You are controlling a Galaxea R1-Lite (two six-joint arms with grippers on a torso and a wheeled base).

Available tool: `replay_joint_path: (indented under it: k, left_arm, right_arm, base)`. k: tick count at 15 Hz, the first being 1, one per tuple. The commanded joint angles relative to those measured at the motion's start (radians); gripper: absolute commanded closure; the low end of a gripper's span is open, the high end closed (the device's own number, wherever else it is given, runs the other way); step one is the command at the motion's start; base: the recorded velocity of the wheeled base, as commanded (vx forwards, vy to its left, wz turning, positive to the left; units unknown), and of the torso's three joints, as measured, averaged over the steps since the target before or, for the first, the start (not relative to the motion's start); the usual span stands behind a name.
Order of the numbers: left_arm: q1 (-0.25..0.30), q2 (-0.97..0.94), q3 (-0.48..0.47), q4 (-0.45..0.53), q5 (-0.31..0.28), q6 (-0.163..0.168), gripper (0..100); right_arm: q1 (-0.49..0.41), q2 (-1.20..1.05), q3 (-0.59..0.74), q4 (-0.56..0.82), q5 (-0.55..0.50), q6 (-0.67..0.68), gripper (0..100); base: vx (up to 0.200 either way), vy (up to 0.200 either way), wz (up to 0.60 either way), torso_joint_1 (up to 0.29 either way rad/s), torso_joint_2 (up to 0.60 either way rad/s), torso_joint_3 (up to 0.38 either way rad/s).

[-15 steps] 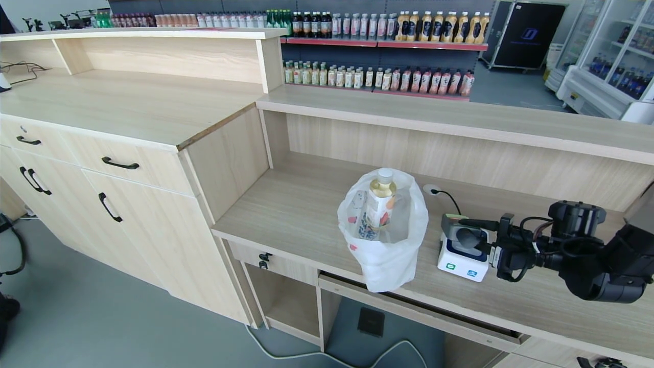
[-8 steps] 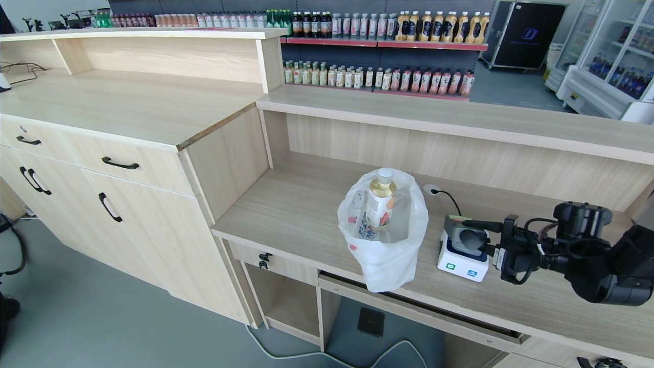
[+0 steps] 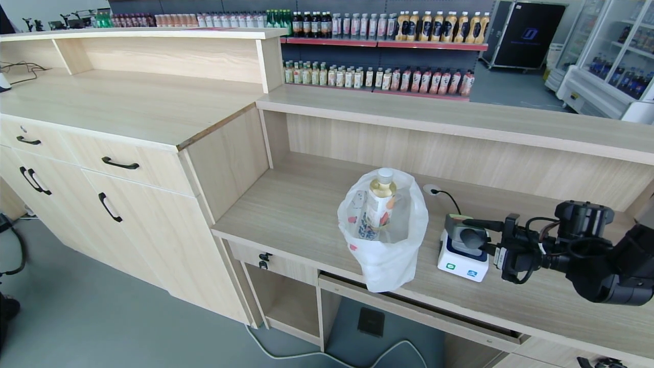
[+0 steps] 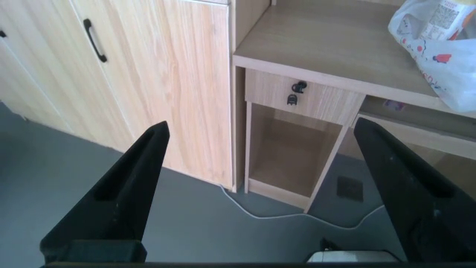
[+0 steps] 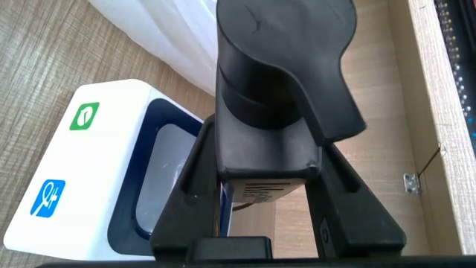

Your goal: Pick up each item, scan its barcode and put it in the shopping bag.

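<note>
My left gripper (image 4: 262, 130) hangs spread open and empty over the floor beside the counter, well off from the work. The white translucent plastic shopping bag (image 3: 383, 255) stands mouth-up on the pale wooden counter (image 3: 296, 209), a capped pale bottle (image 3: 380, 197) upright inside. Just right of it, my right gripper (image 3: 480, 237) clamps a black moulded plastic item (image 3: 460, 232) above the white box scanner (image 3: 460, 263). For bagging, I judge the right arm nearer, with the bag to its left.

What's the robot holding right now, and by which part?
The right end effector clamps a black pump-top bottle by its boxy lower body, below the rounded head. The left end effector is open and empty.
</note>
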Motion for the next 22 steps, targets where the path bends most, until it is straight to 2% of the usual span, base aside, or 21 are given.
replay_joint_path:
  k: [1,4,6,8,12,14,16,18,19,20,22]
  left_arm:
    - [0.0,0.0,0.0,0.0,0.0,0.0,0]
    - [0.0,0.0,0.0,0.0,0.0,0.0,0]
    - [0.0,0.0,0.0,0.0,0.0,0.0,0]
    - [0.0,0.0,0.0,0.0,0.0,0.0,0]
    - [0.0,0.0,0.0,0.0,0.0,0.0,0]
    - [0.0,0.0,0.0,0.0,0.0,0.0,0]
    - [0.0,0.0,0.0,0.0,0.0,0.0,0]
    - [0.0,0.0,0.0,0.0,0.0,0.0,0]
    - [0.0,0.0,0.0,0.0,0.0,0.0,0]
    - [0.0,0.0,0.0,0.0,0.0,0.0,0]
    - [0.0,0.0,0.0,0.0,0.0,0.0,0]
  right_arm:
    - [0.0,-0.01,-0.005,0.0,0.0,0.005,100]
    - [-0.021,-0.129,0.014,0.024,0.0,0.134,100]
    - [-0.107,-0.382,0.089,0.136,-0.014,0.357,100]
    - [-0.17,-0.501,0.121,0.199,-0.014,0.472,100]
    - [-0.201,-0.632,0.117,0.354,-0.032,0.492,100]
    - [-0.132,-0.678,0.095,0.414,-0.078,0.556,100]
    - [-0.017,-0.705,0.08,0.398,-0.242,0.666,100]
    - [0.138,-0.701,0.063,0.323,-0.448,0.855,100]
    - [0.204,-0.692,0.057,0.303,-0.509,0.942,100]
    - [0.267,-0.665,0.055,0.308,-0.535,1.05,100]
    - [0.282,-0.616,0.101,0.311,-0.537,1.104,100]
  base:
    - [0.0,0.0,0.0,0.0,0.0,0.0]
    - [0.0,0.0,0.0,0.0,0.0,0.0]
    - [0.0,0.0,0.0,0.0,0.0,0.0]
    - [0.0,0.0,0.0,0.0,0.0,0.0]
    - [0.0,0.0,0.0,0.0,0.0,0.0]
    - [0.0,0.0,0.6,0.0,0.0,-0.002]
    - [0.0,0.0,0.6,-0.002,0.0,0.005]
    - [0.0,0.0,0.6,0.005,0.01,0.002]
    - [0.0,0.0,0.0,0.0,0.0,0.0]
    - [0.0,0.0,0.0,0.0,0.0,0.0]
    - [0.0,0.0,0.0,0.0,0.0,0.0]
